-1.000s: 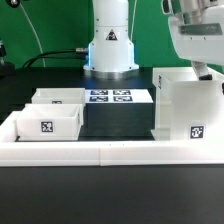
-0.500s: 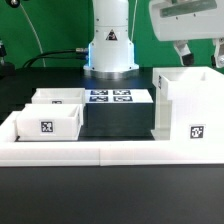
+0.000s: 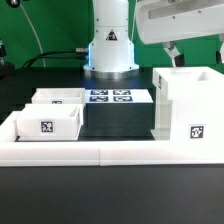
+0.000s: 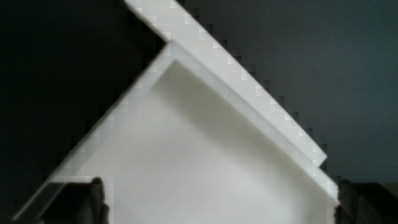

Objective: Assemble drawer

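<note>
The big white box housing stands upright at the exterior view's right, with a tag on its front. Two small open-top trays sit at the left, one in front and one behind it. My gripper hangs above the housing's top, apart from it, open and empty. In the wrist view the two dark fingers stand wide apart around the gripper's gap. The housing's white wall and rim lie below them.
The marker board lies on the black table top between the trays and the housing. A long low white border wall runs along the front. The robot's white base stands behind.
My gripper has risen off the housing and shifted toward the exterior view's left. The housing and the trays have not moved.
</note>
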Motion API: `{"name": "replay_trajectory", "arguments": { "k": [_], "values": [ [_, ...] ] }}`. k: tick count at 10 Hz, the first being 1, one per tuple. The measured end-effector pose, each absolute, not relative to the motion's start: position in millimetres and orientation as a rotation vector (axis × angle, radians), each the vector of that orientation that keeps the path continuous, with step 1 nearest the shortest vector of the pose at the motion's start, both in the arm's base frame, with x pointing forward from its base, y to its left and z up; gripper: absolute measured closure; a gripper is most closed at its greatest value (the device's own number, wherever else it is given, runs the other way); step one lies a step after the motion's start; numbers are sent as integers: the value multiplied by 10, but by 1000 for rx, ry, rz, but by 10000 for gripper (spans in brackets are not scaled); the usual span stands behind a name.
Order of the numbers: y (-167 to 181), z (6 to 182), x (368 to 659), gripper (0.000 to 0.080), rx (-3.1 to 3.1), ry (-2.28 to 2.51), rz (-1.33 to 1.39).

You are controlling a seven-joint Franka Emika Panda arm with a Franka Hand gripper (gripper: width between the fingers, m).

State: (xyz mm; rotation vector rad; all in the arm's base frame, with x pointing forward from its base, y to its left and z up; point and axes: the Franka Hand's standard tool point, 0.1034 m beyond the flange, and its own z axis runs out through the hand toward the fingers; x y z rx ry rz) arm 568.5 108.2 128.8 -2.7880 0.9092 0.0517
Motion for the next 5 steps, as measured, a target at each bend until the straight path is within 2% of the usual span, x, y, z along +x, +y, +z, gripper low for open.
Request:
{"name": "replay_trajectory", "arguments": {
  "k": [5],
  "values": [
    [1164,1297,5593,150,-3027,225,-1]
  ]
}}
